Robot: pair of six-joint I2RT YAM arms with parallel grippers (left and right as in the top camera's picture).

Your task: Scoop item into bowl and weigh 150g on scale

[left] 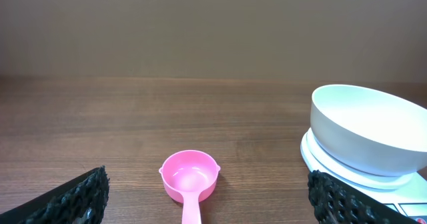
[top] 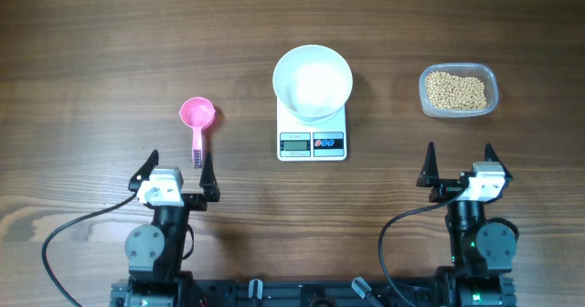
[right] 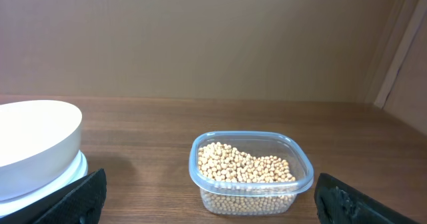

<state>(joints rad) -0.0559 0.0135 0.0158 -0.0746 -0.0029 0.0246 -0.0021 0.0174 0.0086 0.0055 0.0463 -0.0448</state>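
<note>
1. Centrally, in the upper middle of the overhead frame, the white bowl (top: 313,81) is seen standing on the scale (top: 312,143), whose display and buttons are turned toward the lower edge of the frame.
2. The beans (top: 456,91) are kept in a clear plastic tub (top: 494,95) at the upper right, well apart from the bowl.
3. A pink scoop (top: 197,115) is laid on the wooden surface (top: 91,69) to the left of the scale, with its cup toward the top of the frame and its handle toward the bottom.
4. The left pincer (top: 179,158) is found at the lower left, near the end of the scoop handle. Its jaws are spread wide and nothing is held between them.
5. The right pincer (top: 459,150) is found at the lower right, below the tub. Its jaws are also fully released and nothing is grasped.
6. In the wrist views, the scoop and the tub are each seen ahead of the spread fingers and are not touched by them.
</note>
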